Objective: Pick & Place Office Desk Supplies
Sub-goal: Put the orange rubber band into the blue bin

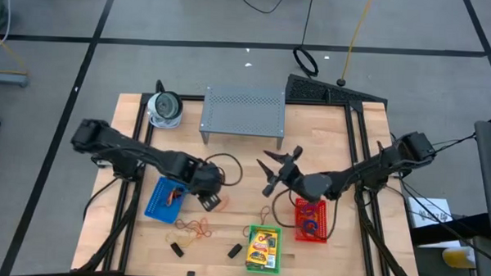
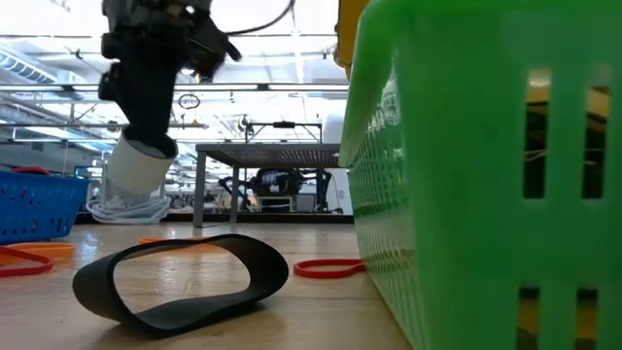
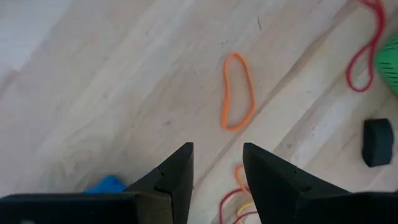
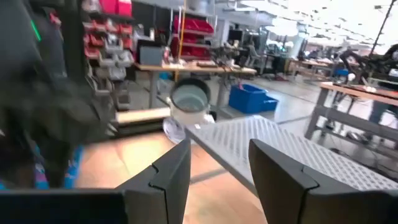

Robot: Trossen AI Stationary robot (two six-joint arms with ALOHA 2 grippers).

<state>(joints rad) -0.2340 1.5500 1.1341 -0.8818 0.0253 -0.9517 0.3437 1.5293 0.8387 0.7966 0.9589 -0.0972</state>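
My left gripper (image 1: 213, 202) (image 3: 217, 168) points down over the bare wood right of the blue basket (image 1: 160, 200), open and holding nothing. An orange rubber band (image 3: 237, 91), a red one (image 3: 367, 43) and a black loop (image 3: 377, 142) lie flat on the table beyond its fingers. More bands (image 1: 195, 228) and two black loops (image 1: 177, 249) (image 1: 234, 251) lie near the front edge. A yellow crayon box (image 1: 263, 247) lies in the green basket (image 2: 486, 175). My right gripper (image 1: 269, 173) (image 4: 217, 168) hangs level above mid-table, open and empty, facing the grey shelf (image 4: 298, 149).
The red basket (image 1: 311, 220) sits front right with items inside. The grey perforated shelf (image 1: 242, 112) and a round white-grey object (image 1: 165, 108) stand at the back. A black loop (image 2: 185, 277) and a red band (image 2: 326, 267) lie close to the low camera.
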